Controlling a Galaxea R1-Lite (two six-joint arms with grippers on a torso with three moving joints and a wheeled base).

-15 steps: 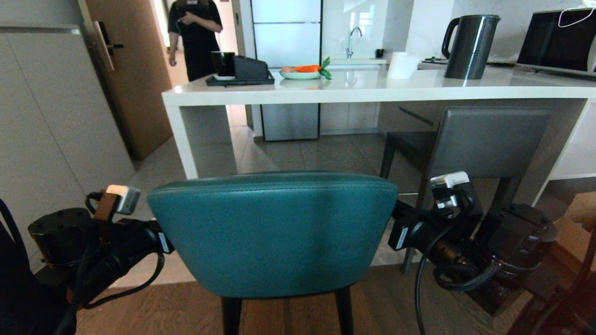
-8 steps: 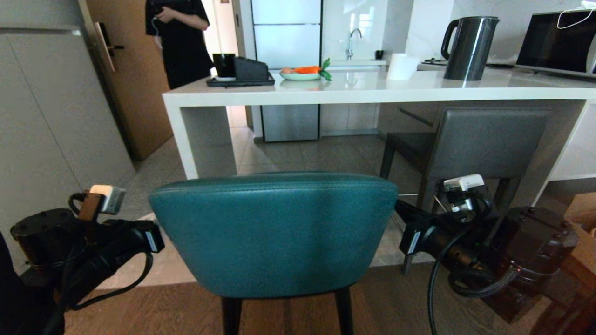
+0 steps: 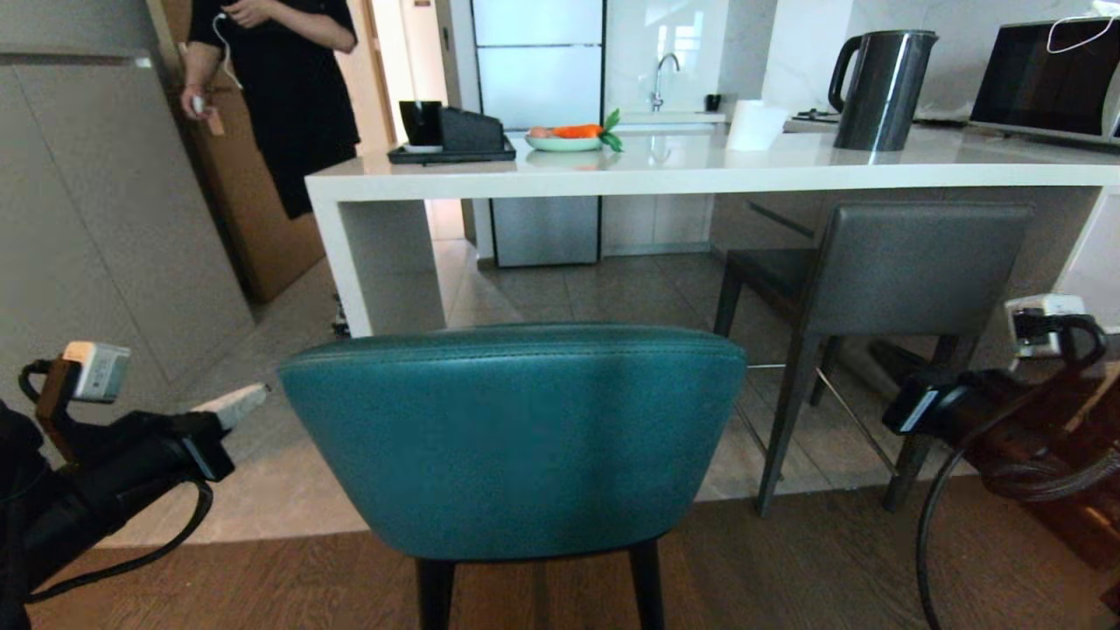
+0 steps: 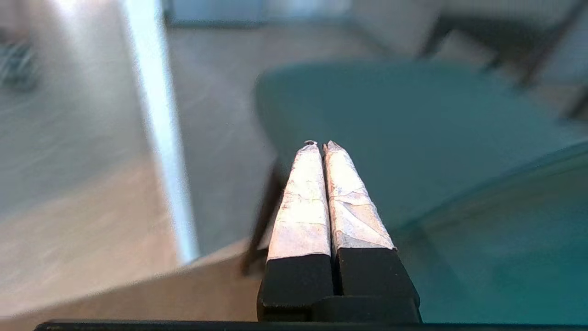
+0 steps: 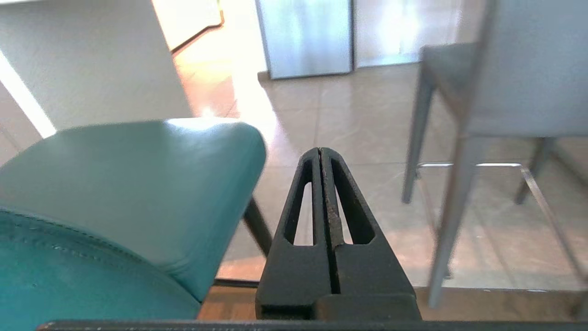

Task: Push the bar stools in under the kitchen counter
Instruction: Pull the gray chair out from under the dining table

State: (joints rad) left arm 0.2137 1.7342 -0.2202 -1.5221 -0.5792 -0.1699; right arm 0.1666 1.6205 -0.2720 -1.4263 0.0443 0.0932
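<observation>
Beyond, the kitchen counter (image 3: 700,171) is unreached; both closed grippers (image 4: 320,146) (image 5: 320,151) are swung outward from the teal stool (image 3: 516,437); pushing is paused.

Tile-and-wood floor (image 3: 569,297) under teal stool (image 3: 516,437), grey stool (image 3: 910,262) and white counter (image 3: 700,171).

This was a home kitchen: a white counter (image 3: 700,171) carried a kettle (image 3: 882,87) and a bowl of carrots (image 3: 569,136), with a tap (image 3: 665,74) and fridge (image 3: 538,61) at the far wall.
</observation>
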